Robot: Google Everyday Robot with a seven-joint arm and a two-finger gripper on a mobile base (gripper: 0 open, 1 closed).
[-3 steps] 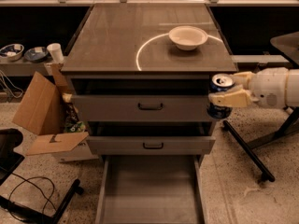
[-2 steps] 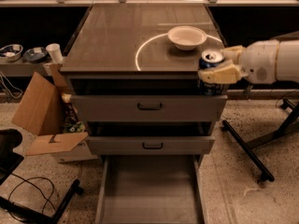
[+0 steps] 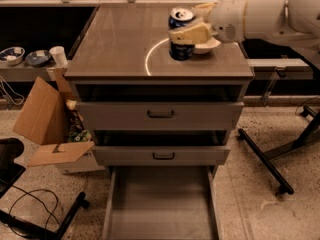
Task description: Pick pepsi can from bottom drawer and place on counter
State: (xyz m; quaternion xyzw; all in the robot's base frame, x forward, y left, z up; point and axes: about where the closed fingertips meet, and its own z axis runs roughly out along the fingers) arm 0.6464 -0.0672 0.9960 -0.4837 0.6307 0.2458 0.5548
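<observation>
The pepsi can point(image 3: 181, 48) is dark blue with a silver lid and is held upright over the counter point(image 3: 115, 44), in line with the thin white arc. My gripper point(image 3: 189, 32) comes in from the right and is shut on the pepsi can, with a pale finger point(image 3: 190, 33) across its upper side. The can's base is clear of the counter. The bottom drawer point(image 3: 161, 204) is pulled open at the foot of the cabinet and its grey floor is bare.
A white bowl point(image 3: 207, 46) sits on the counter right behind the can, mostly hidden by my gripper. Two closed drawer fronts with black handles point(image 3: 160, 114) face me. A cardboard box point(image 3: 47, 119) and a white paper cup point(image 3: 59, 57) are to the left, a black stand leg point(image 3: 265, 159) to the right.
My gripper has carried the pepsi can up and leftward from beside the cabinet's right edge to above the counter, in front of the white bowl.
</observation>
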